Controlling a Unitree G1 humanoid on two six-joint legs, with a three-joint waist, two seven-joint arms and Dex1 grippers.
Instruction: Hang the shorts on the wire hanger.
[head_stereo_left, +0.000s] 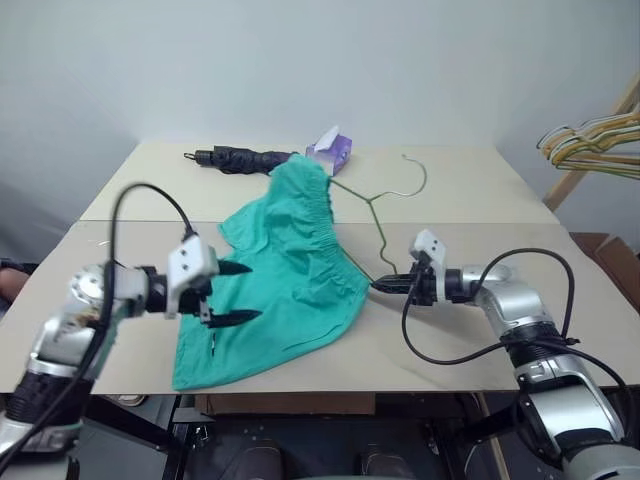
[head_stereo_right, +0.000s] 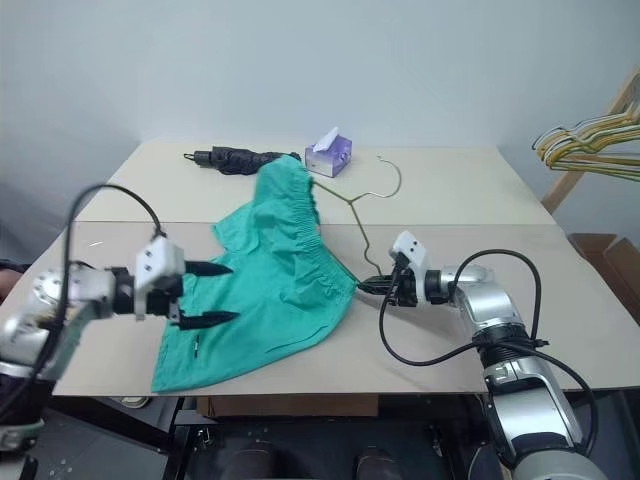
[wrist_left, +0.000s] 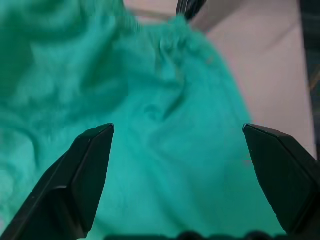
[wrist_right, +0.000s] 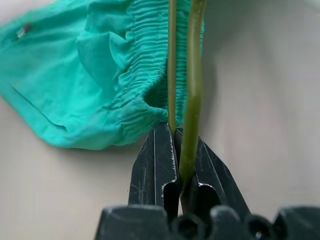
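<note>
While the right gripper (head_stereo_left: 383, 285) pinches a corner of the wire hanger (head_stereo_left: 378, 205), the shorts (head_stereo_left: 285, 280) drape over that hanger, lifted at the far end, the rest trailing on the table (head_stereo_left: 480, 190). Left gripper (head_stereo_left: 238, 292) spread wide, hovering over the fabric.

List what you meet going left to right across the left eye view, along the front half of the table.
Left gripper, open → shorts → right gripper, shut on the wire hanger.
</note>
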